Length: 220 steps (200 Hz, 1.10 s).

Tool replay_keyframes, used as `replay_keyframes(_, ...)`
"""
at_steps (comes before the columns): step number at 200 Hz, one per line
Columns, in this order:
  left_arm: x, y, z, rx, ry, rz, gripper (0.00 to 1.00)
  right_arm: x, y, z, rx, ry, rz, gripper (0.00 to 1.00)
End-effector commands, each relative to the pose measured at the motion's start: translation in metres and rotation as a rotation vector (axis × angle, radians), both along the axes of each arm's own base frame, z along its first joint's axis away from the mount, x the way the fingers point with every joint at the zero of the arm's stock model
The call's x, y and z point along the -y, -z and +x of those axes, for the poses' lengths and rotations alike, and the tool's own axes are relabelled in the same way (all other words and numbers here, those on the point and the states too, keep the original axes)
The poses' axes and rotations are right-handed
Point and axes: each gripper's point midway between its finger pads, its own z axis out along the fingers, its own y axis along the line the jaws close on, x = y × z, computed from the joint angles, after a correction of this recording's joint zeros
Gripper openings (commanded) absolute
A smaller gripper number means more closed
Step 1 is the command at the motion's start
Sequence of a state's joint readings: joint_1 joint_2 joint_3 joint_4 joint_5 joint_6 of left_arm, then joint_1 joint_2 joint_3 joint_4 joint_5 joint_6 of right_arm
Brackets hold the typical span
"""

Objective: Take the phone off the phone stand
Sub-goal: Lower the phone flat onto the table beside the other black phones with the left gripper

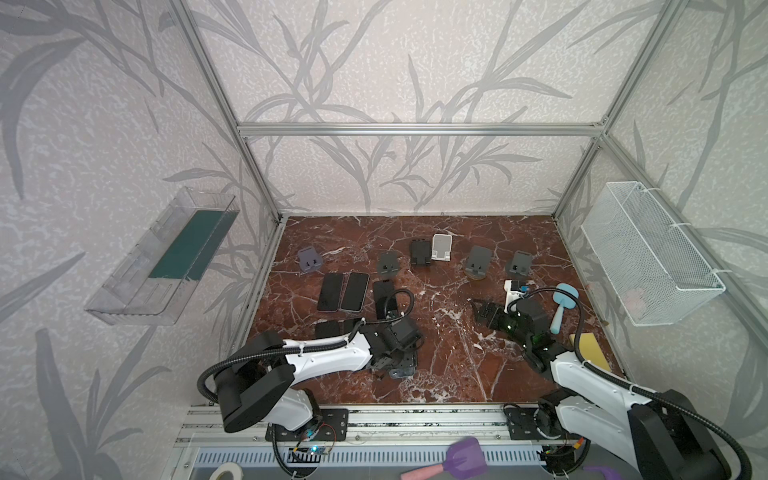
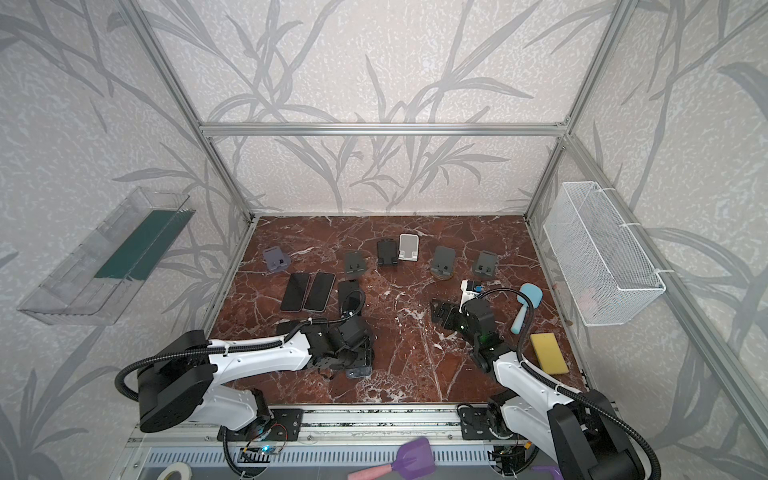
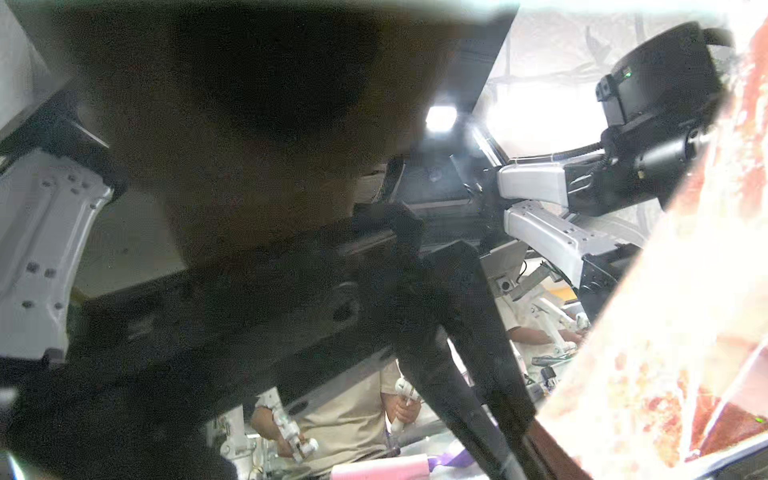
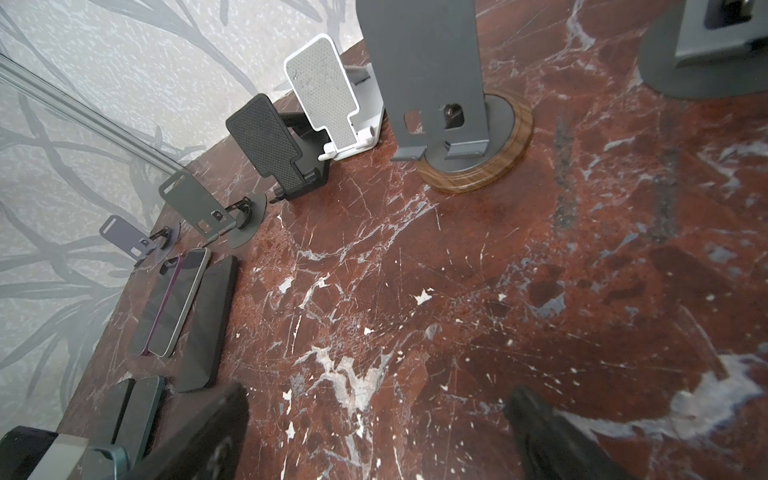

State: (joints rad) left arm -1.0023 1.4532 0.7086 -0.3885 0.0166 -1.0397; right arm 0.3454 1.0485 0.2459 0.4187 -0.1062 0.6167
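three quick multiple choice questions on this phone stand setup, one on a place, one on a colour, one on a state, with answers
1. Where is the white perforated phone stand?
A. right beside the black perforated phone stand in the back row
B. lying flat at the front edge
C. hanging on a side wall

2. What colour is the round ring base under the grey flat-backed phone stand?
A. blue
B. wood brown
C. white

3. What state is the right gripper in?
A. shut tight on nothing
B. clamped on an object
C. open, nothing between its fingers

Answers:
1: A, the two stand side by side in both top views.
2: B, wood grain shows in the right wrist view.
3: C, that view shows only bare marble tabletop between its spread fingers.
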Motion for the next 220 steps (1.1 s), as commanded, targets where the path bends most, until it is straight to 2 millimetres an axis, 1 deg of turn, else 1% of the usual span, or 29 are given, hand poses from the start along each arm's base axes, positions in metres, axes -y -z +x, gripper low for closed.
replay_keyframes(1, -0.042, 0.031, -0.032, -0.162, 0.028, 0.198, 0.5, -0.003, -0.007, 0.004, 0.022, -0.007, 0.014, 0.96)
replay_keyframes(33, -0.043, 0.03, -0.032, -0.194, 0.091, 0.279, 0.5, -0.003, -0.007, 0.004, 0.02, -0.006, 0.014, 0.96)
replay_keyframes(75, -0.06, 0.02, -0.028, -0.213, 0.137, 0.449, 0.51, -0.002, -0.008, 0.004, 0.025, 0.001, 0.017, 0.96)
replay_keyframes(97, -0.066, 0.019, -0.028, -0.232, 0.124, 0.505, 0.53, -0.002, -0.007, 0.003, 0.022, 0.003, 0.021, 0.96)
replay_keyframes(136, -0.055, 0.027, -0.033, -0.297, 0.122, 0.503, 0.56, -0.004, -0.009, 0.003, 0.027, -0.007, 0.03, 0.96)
replay_keyframes(157, -0.053, 0.033, -0.039, -0.338, 0.13, 0.512, 0.6, -0.004, -0.009, 0.002, 0.017, 0.004, 0.056, 0.96)
replay_keyframes(175, -0.05, 0.037, -0.045, -0.363, 0.127, 0.5, 0.65, -0.005, -0.01, 0.002, 0.019, 0.001, 0.059, 0.96)
replay_keyframes(208, -0.046, 0.044, -0.049, -0.383, 0.136, 0.499, 0.68, -0.004, -0.012, 0.002, 0.024, 0.002, 0.058, 0.96)
replay_keyframes(220, -0.041, 0.048, -0.051, -0.399, 0.147, 0.481, 0.69, -0.005, -0.013, 0.002, 0.028, -0.002, 0.062, 0.96)
